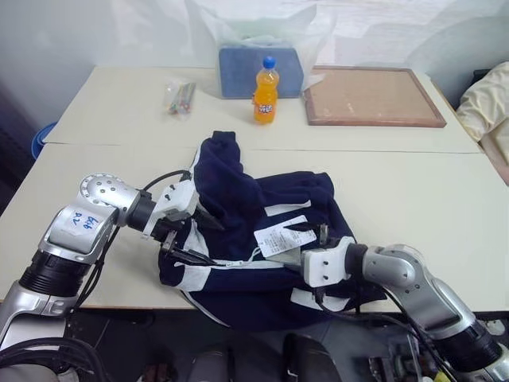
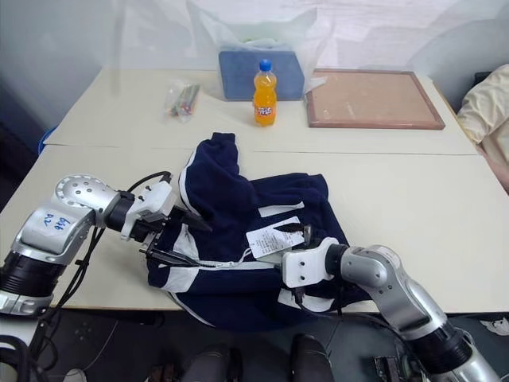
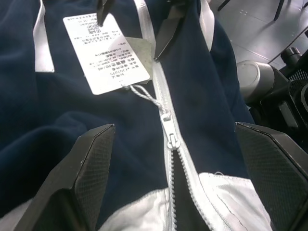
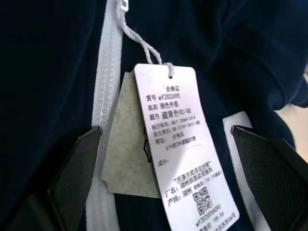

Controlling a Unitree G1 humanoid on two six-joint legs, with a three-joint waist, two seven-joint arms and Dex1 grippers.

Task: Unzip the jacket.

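The navy-blue jacket [image 1: 262, 207] lies crumpled at the table's near edge, with its white zipper line [image 1: 232, 263] running between my two grippers. My left gripper [image 1: 200, 239] is open at the jacket's left end. In the left wrist view its fingers [image 3: 82, 178] stand either side of the zipper slider [image 3: 171, 132], and the teeth are parted on the near side of the slider. A string ties the white paper tag [image 4: 178, 144] to the slider. My right gripper [image 1: 308, 247] is open over the tag, and its fingertips [image 3: 166, 31] touch down near the zipper line.
An orange soda bottle [image 1: 266, 89] stands at the back, in front of a blue pad in a plastic bag [image 1: 258, 70]. A cork board [image 1: 372, 97] lies at the back right and a small packet [image 1: 180, 95] at the back left. Bare table [image 1: 413, 207] lies right of the jacket.
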